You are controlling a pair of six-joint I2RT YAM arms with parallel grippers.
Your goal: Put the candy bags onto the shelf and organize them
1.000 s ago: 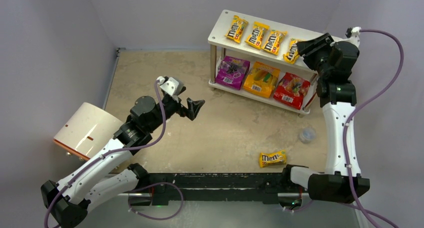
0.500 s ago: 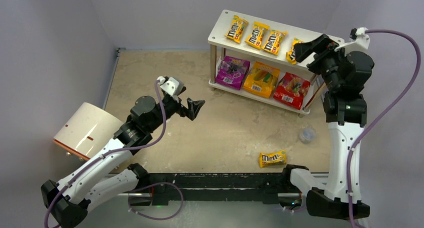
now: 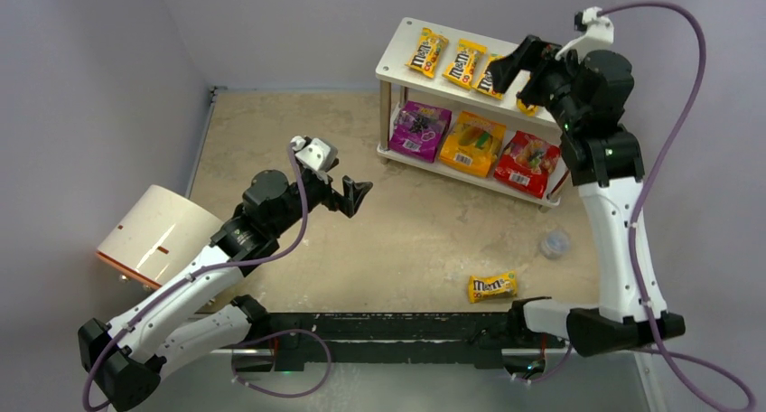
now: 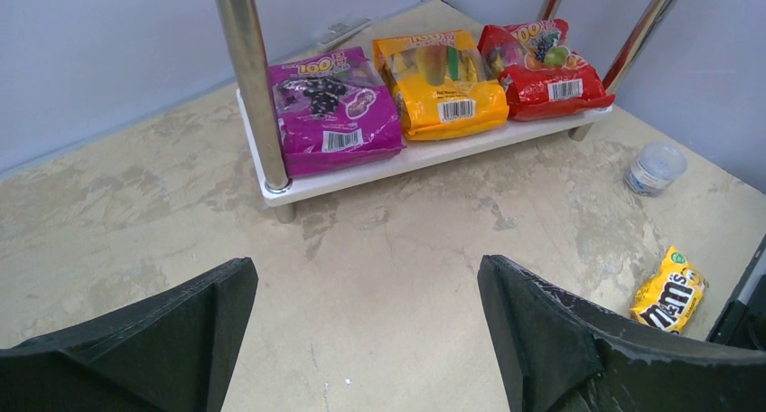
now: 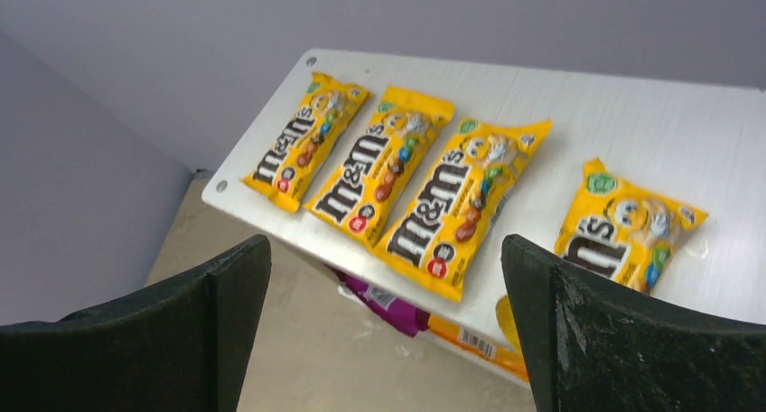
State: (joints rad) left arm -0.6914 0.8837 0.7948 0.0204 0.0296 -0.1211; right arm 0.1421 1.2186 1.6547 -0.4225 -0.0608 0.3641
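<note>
The shelf (image 3: 397,58) stands at the far right of the table. Several yellow M&M's packets (image 5: 456,204) lie side by side on its top board (image 5: 632,114). On the lower board (image 4: 406,159) sit a purple pouch (image 4: 334,109), an orange pouch (image 4: 443,82) and a red pouch (image 4: 537,64). One more yellow packet (image 3: 492,286) lies on the table near the front edge. My right gripper (image 3: 510,69) hovers open and empty above the top board, partly hiding the rightmost packet. My left gripper (image 3: 355,195) is open and empty over mid-table, facing the shelf.
A white-and-tan cylinder (image 3: 158,236) lies at the left edge beside my left arm. A small clear round object (image 3: 555,243) sits on the table near the shelf's right leg. Grey walls close in on three sides. A black rail (image 3: 388,326) runs along the near edge.
My right gripper has opened wide, risen and swung left from the shelf's right end over the top board, leaving the rightmost packet lying there. The left arm has barely shifted.
</note>
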